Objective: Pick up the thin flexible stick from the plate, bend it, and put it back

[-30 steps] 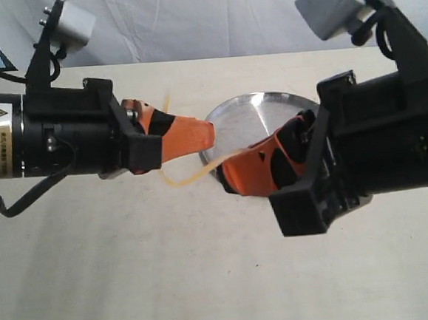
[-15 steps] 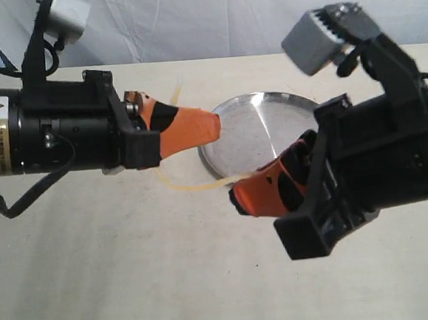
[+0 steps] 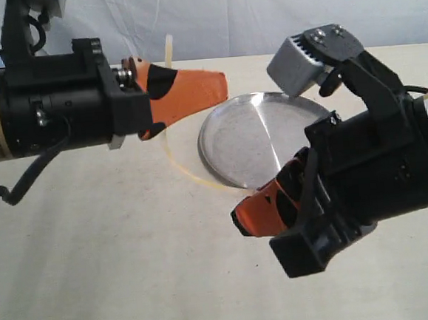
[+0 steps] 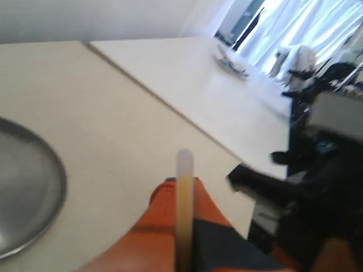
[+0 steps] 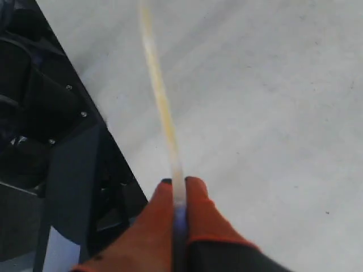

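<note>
The thin pale yellow stick (image 3: 175, 160) hangs in the air, bowed into an arc between both grippers, left of the steel plate (image 3: 231, 140). My left gripper (image 3: 219, 82) is shut on one end of it; a short stub (image 3: 168, 49) pokes up behind the fingers. In the left wrist view the stick (image 4: 184, 198) stands upright between the orange fingers (image 4: 164, 226), with the plate (image 4: 28, 187) off to the left. My right gripper (image 3: 237, 219) is shut on the other end, below the plate's near rim. The right wrist view shows the stick (image 5: 161, 107) running out from between the fingertips (image 5: 195, 192).
The plate sits on a pale beige table (image 3: 119, 271) with a white cloth backdrop (image 3: 225, 14) behind. The left arm's black body (image 3: 47, 106) fills the left side, the right arm's (image 3: 378, 177) the right. A second table (image 4: 215, 90) shows in the left wrist view.
The left gripper has risen and tilted, the right gripper has moved down and toward the front. The stick's arc between them has opened out and now stands more upright.
</note>
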{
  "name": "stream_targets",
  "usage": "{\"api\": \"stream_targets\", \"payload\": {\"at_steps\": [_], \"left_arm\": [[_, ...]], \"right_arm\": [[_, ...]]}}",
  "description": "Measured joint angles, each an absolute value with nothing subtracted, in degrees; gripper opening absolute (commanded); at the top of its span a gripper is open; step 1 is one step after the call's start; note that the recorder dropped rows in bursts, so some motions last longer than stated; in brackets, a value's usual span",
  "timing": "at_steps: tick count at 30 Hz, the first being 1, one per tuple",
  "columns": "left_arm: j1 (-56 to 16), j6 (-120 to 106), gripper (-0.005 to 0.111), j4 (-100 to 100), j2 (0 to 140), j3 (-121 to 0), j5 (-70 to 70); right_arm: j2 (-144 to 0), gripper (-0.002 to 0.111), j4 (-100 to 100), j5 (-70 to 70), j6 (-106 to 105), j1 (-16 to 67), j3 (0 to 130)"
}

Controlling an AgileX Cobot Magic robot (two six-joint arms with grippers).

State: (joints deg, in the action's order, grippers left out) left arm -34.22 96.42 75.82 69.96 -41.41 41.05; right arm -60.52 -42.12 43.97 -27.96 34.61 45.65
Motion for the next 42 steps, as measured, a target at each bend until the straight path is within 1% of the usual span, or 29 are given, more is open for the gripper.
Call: {"api": "stream_targets", "payload": {"at_steps": [5,9,15,25,26,28,30,31,33,34,35,36,42], "left_arm": [[-34.5,105.1,0.000,91.4,70.0,-41.4,36.8],[-34.9,111.3,0.000,95.0,70.0,-41.5,38.7],[-34.9,111.9,0.000,90.3,70.0,-41.5,43.8],[-34.9,103.0,0.000,77.9,70.0,-41.4,43.7],[-34.9,102.5,0.000,77.4,70.0,-41.4,43.5],[-34.9,102.1,0.000,77.0,70.0,-41.6,42.7],[-34.9,101.8,0.000,76.9,70.0,-42.1,41.3],[-34.9,101.7,0.000,76.9,70.0,-42.5,40.6],[-34.9,101.5,0.000,76.9,70.0,-43.4,38.7],[-34.9,101.5,0.000,76.9,70.0,-43.8,38.0],[-34.9,101.5,0.000,76.9,70.0,-44.1,37.4],[-34.9,101.5,0.000,77.0,70.0,-44.4,37.1],[-34.9,104.4,0.000,83.0,70.0,-44.8,35.8]], "right_arm": [[-56.7,-0.001,-41.5,42.1,-27.3,34.6,45.7],[-53.8,-0.001,-34.4,41.7,-20.3,34.6,45.7],[-51.9,-0.001,-22.0,44.5,-9.4,34.6,45.7],[-51.6,-0.001,-19.9,45.3,-7.7,34.6,45.8],[-51.6,0.001,-19.9,45.3,-7.9,34.6,45.8],[-51.6,0.010,-19.9,44.9,-8.5,34.6,45.8],[-51.6,0.023,-20.1,44.0,-8.8,34.6,45.8],[-51.6,0.034,-20.2,43.8,-8.9,34.6,45.8],[-51.6,0.049,-20.2,43.1,-9.6,34.6,45.8],[-51.6,0.060,-20.6,42.8,-10.1,34.6,45.8],[-51.6,0.064,-20.7,42.7,-11.1,34.6,45.8],[-51.6,0.067,-20.7,42.7,-11.7,34.6,45.8],[-51.5,0.066,-19.3,43.6,-13.5,34.6,46.4]]}}
